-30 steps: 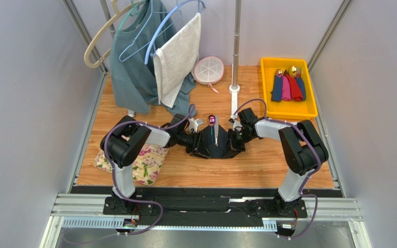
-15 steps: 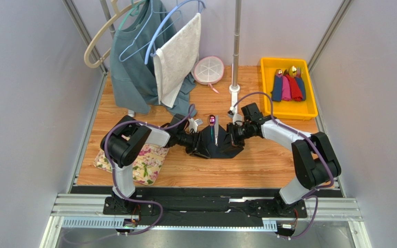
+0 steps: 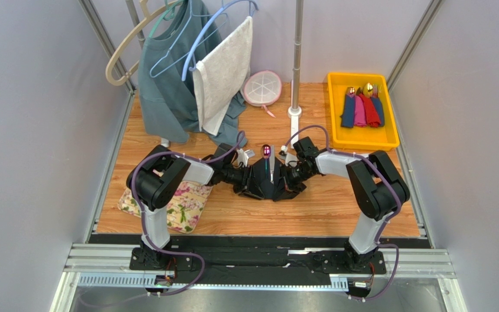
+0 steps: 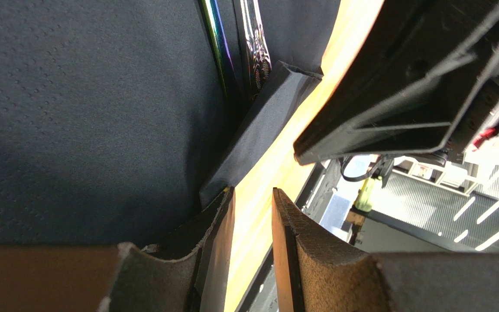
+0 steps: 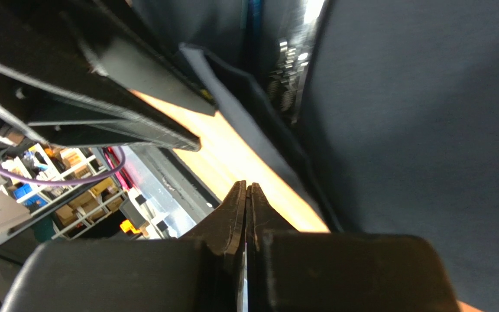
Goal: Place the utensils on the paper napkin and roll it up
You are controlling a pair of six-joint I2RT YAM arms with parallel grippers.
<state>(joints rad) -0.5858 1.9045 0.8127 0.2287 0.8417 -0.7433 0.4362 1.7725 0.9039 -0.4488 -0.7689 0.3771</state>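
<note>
The black paper napkin point(image 3: 270, 185) lies mid-table with both side edges bunched inward. The utensils point(image 3: 268, 166) rest along its middle, and the spoon's purple-pink bowl point(image 3: 266, 151) pokes out at the far end. My left gripper point(image 3: 248, 182) is low at the napkin's left side. In the left wrist view its fingertips point(image 4: 252, 192) stand open over bare wood beside a folded napkin point(image 4: 89, 117) edge, with the utensil handles point(image 4: 249, 45) beyond. My right gripper point(image 3: 291, 178) presses at the right side. It is shut point(image 5: 246, 185) with nothing seen between the pads, beside the napkin point(image 5: 415, 130).
A yellow tray point(image 3: 389, 133) at the back right holds rolled coloured napkins point(image 3: 363, 109). A floral mat point(image 3: 180, 205) lies under the left arm. Clothes on hangers point(image 3: 187, 71), a rack pole point(image 3: 296, 65) and a round white dish point(image 3: 262, 88) stand at the back.
The right arm swung out and came back in toward the napkin, and the napkin's right side now sits folded further inward. The left arm has stayed put.
</note>
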